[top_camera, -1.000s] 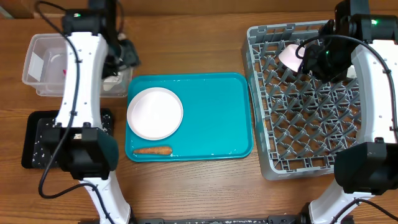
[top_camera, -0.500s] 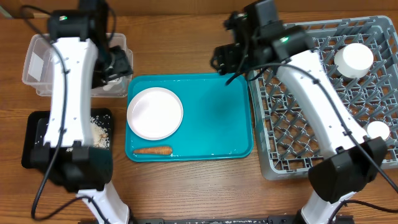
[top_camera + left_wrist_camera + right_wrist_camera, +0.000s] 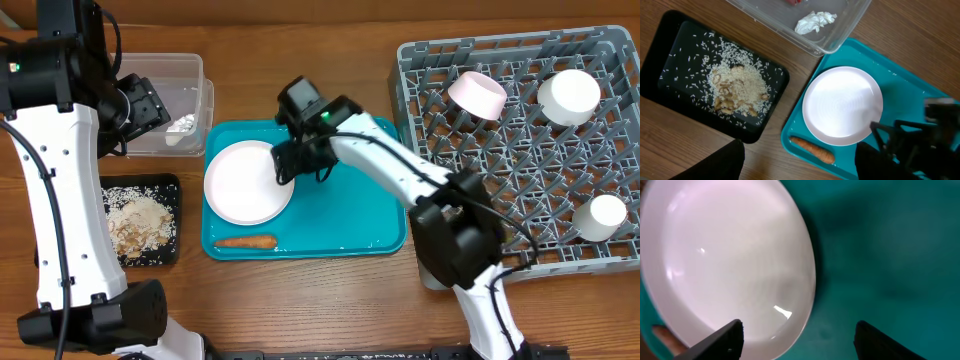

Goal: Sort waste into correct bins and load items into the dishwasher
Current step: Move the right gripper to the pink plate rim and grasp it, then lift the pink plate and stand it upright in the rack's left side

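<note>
White plate (image 3: 247, 182): flat on left half of teal serving tray (image 3: 350, 190). Right gripper (image 3: 287, 167) over its right rim, fingers (image 3: 722, 340) spread wide, rim between them, holding nothing; contact with the plate cannot be told.

Carrot (image 3: 245, 241): on the same tray, just near-side of the plate, apart from it.

Black tray (image 3: 165, 185): on the table left of the teal tray, holding a heap of rice with some brown bits (image 3: 130, 217).

Clear tub (image 3: 195, 75): far left, white scrap (image 3: 180, 125) inside; red wrapper (image 3: 795, 1) barely shows at its far edge in the left wrist view.

Left gripper (image 3: 799, 159): spread wide, empty, high over the tub.

Dish rack (image 3: 420, 150): right side, holding pink bowl (image 3: 477, 93) and two white cups (image 3: 569, 97) (image 3: 606, 215).
</note>
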Robot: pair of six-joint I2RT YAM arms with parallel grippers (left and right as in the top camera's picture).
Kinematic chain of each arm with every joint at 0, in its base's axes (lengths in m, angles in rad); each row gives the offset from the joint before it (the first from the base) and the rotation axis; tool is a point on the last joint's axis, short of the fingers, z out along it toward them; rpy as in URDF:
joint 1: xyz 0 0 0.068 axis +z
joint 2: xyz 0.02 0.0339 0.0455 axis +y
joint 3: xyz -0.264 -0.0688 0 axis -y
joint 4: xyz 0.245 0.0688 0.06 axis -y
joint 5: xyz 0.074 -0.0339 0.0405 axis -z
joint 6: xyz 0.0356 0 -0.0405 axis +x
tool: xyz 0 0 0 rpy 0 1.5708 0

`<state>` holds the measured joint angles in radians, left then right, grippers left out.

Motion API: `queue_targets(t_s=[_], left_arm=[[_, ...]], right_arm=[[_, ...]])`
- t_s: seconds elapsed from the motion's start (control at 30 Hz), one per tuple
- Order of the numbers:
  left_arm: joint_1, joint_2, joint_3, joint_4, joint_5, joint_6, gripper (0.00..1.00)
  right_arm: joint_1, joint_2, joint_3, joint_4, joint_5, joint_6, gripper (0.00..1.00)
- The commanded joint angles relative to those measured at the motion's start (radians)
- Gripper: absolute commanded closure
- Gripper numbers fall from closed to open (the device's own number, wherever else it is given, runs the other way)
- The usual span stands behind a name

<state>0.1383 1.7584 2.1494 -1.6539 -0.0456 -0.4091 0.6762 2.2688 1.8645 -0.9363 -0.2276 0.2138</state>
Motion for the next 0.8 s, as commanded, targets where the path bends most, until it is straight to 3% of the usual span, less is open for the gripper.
queue_targets(t_s=[0.0, 0.07, 0.17, 0.33, 0.6, 0.77], left_arm=[[0.001, -0.005, 0.011, -0.002, -0.010, 0.013, 0.27], [0.001, -0.005, 0.011, -0.002, -0.010, 0.013, 0.26], [0.001, -0.005, 0.011, -0.002, -0.010, 0.013, 0.25], [0.001, -0.005, 0.011, -0.002, -0.010, 0.013, 0.25], [0.000, -0.005, 0.011, 0.002, -0.009, 0.012, 0.25], [0.000, -0.005, 0.011, 0.006, -0.010, 0.011, 0.25]], right_arm=[[0.014, 0.047, 0.000, -0.009, 0.019, 0.031, 0.34], [0.014, 0.066, 0.000, -0.024, 0.050, 0.064, 0.40], [0.014, 0.075, 0.000, -0.050, 0.097, 0.079, 0.68], [-0.004, 0.075, 0.001, -0.107, 0.202, 0.093, 0.94], [-0.188, 0.059, 0.112, -0.286, 0.211, 0.076, 0.96], [-0.293, -0.083, 0.229, -0.356, 0.281, 0.021, 0.96]])
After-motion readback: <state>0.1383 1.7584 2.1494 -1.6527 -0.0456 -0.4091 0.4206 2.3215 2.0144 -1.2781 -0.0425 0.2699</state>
